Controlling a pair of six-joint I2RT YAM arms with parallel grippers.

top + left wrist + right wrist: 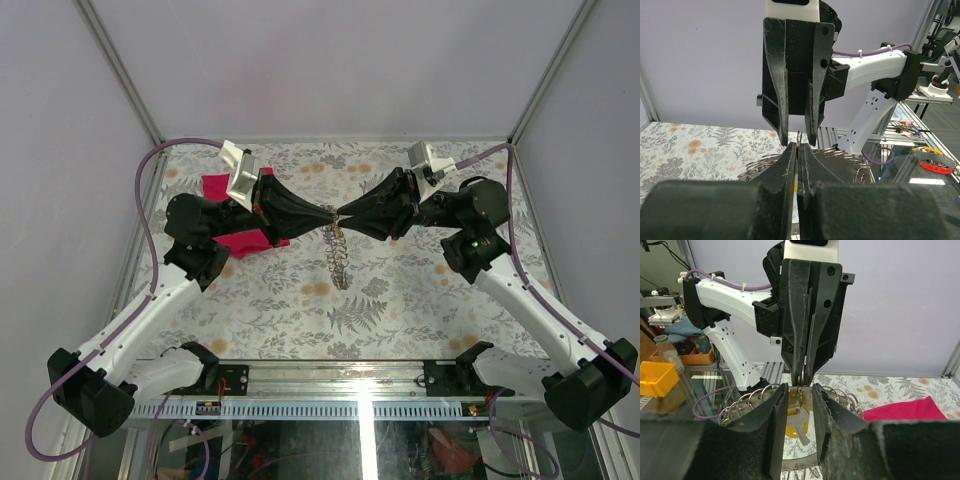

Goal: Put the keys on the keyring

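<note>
One yellow key [799,432] below jaws of right tool [799,390].

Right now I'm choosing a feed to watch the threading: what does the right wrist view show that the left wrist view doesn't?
Only right wrist: a yellow-headed key seen through the gap between its own fingers, the pink-red cloth, the left tool head-on, shut. Only left wrist: the right tool head-on, jaws slightly apart. Both: the silvery rings and the patterned table.

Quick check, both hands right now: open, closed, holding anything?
Left hand: closed, pinching a thin metal piece; ring or key cannot be told.
Right hand: open, fingers apart, holding nothing.
</note>
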